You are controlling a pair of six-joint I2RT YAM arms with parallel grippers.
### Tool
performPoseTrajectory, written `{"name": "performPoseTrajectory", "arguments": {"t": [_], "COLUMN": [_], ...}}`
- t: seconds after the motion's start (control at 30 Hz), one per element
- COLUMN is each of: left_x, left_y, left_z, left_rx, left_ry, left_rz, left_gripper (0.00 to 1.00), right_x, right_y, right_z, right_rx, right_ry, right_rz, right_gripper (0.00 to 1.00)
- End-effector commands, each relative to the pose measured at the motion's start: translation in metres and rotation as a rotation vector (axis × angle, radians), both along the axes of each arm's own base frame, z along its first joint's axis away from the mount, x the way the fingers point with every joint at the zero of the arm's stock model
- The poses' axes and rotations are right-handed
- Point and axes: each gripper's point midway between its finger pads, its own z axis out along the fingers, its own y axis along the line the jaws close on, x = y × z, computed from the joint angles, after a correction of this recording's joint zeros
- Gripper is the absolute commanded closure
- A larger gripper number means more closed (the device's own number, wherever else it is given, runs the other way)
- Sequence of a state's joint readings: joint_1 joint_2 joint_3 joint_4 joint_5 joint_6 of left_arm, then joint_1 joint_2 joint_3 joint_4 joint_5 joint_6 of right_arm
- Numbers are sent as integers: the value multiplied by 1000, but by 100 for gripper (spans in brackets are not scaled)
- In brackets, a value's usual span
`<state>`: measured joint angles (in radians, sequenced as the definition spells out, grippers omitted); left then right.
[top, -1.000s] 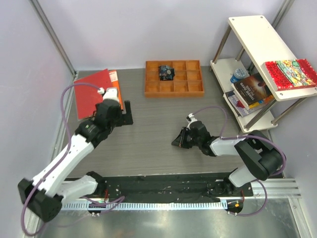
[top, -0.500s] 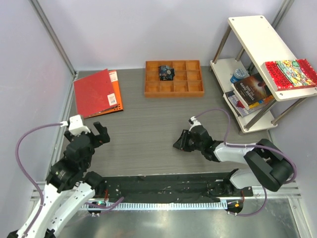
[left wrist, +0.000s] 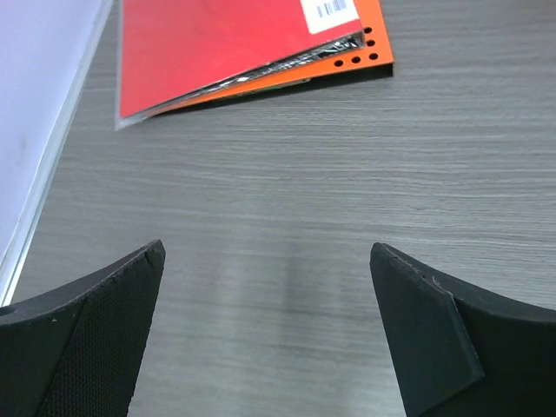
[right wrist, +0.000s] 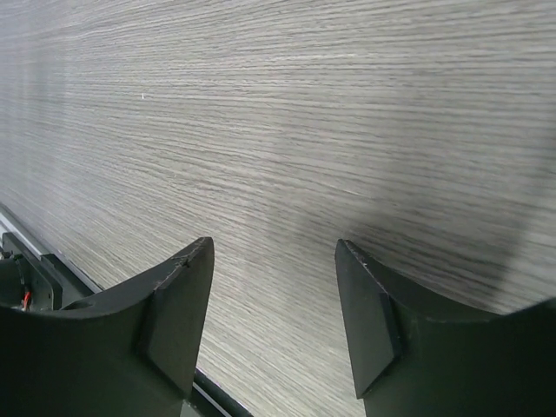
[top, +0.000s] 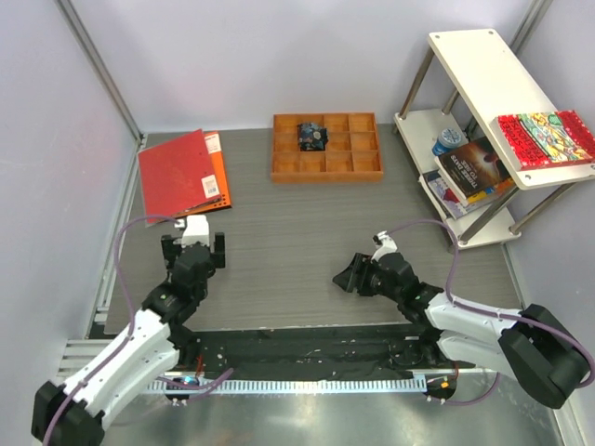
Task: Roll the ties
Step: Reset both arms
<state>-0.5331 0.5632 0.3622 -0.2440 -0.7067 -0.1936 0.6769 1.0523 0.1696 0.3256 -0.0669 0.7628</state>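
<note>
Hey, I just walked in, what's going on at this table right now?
Nothing is being handled at this moment. Both arms sit near the front of the table. The left end effector is open over bare tabletop, facing the red folder. The right end effector is open and empty too. One dark patterned tie sits bundled in a compartment of the wooden tray at the far side.

Even, diffuse light with soft shadows and little glare

The overhead view is bright and sharp throughout, with faint shadows on the table point(top: 279, 232) under both arms point(top: 139, 334). Just ahead of the left gripper point(left wrist: 267, 252), a pale shadow lies between its fingers point(left wrist: 87, 339), and the grain is blurred. Ahead and to the right of the right gripper point(right wrist: 274, 248) falls a broader soft shadow; far to its left the surface is dim and blurred
</note>
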Motion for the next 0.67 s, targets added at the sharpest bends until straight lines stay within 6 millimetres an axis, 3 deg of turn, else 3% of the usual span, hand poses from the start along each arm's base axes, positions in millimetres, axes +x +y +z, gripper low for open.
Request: {"name": "performPoseTrajectory", "arguments": {"t": [0.0,0.07,0.1,0.27,0.3,0.47,0.63], "left_x": [43,55,60,84,91,112,107], "left_y": [2,12,5,36,37,31,39], "left_z": [13,-4,-8,-18,-28,-25,-22], "left_rx": [-4,-84,-137,-139,-157,-176,-180], "left_ry": [-124,-132,-122,-143,-137,-181,-213], "left_rz": [16,62,17,153,162,92,132], "left_gripper": [0,0,0,0,0,0,0], "right_x": [3,2,2,3,2,2,4], "right_y": [-7,-9,-9,-10,-10,-11,-16], "right_z": [6,4,6,6,6,9,9], "right_rx": [4,2,8,10,8,19,16], "right_ry": [-49,-50,-55,-55,-55,-72,-82], "right_rz": [-32,-40,-41,-51,-50,-50,-80], "right_gripper": [35,35,35,35,35,35,35]}}
